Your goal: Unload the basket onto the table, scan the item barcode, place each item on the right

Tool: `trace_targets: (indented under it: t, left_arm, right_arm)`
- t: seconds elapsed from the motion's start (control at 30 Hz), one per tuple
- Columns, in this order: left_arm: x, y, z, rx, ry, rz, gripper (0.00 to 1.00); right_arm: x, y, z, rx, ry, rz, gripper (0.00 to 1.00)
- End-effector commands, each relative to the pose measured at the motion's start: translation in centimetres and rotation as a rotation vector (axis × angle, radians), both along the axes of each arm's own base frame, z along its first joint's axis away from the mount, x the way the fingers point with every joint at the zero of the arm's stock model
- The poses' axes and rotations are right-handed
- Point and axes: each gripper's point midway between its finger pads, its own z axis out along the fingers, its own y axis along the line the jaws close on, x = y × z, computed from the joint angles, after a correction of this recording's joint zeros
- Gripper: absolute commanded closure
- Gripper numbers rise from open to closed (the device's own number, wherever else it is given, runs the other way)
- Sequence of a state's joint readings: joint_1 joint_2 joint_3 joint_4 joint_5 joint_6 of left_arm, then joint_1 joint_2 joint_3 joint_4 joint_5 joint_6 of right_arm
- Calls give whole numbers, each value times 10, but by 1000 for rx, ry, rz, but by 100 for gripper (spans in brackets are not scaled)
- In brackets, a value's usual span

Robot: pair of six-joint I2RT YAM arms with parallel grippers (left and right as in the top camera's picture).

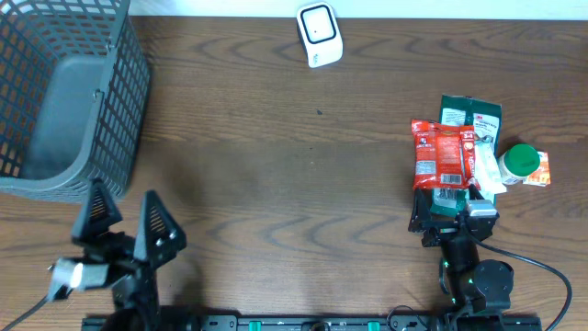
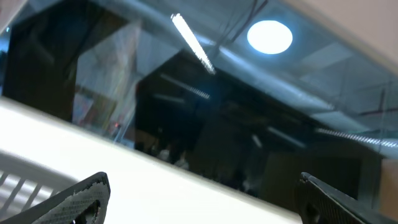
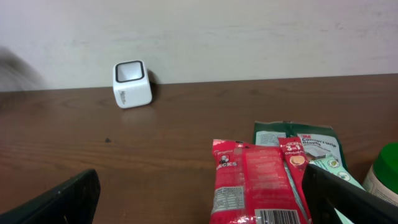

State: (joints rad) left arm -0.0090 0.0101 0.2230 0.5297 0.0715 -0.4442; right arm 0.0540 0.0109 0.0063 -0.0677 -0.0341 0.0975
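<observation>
Overhead view: right gripper (image 1: 452, 213) has its jaws spread wide and grips nothing, sitting just at the near end of the red snack packet (image 1: 439, 154), which lies on the right of the table (image 1: 276, 165), overlapping a green packet (image 1: 469, 115), with a green-capped bottle (image 1: 521, 162) beside it. Left gripper (image 1: 124, 193) is also fully spread and empty, front-left near the grey basket (image 1: 64, 92). White scanner (image 1: 319, 34) stands at the far edge, well apart from the packets.

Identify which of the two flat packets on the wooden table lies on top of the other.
The glossy red snack packet: it overlaps the dark green packet, which shows past the red one's far and near edges.
</observation>
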Motion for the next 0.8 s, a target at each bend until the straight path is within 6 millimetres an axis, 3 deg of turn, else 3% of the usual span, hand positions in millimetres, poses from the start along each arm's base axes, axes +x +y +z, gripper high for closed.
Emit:
trace_targets:
  t: [0.0,0.3,0.53,0.77]
  left_arm:
    - [12,2,-24,2,40,12,6]
    - [44,2,-92,3,196,13,6]
    - [64,3,-150,11,441,22,6]
    - [69,1,-196,223,623,83,6]
  right_arm:
    - [0,1,0,7,1,6,1]
    - [0,1,0,7,1,6,1]
    - [0,1,0,7,1,6,1]
    - [0,1,0,7,1,6,1]
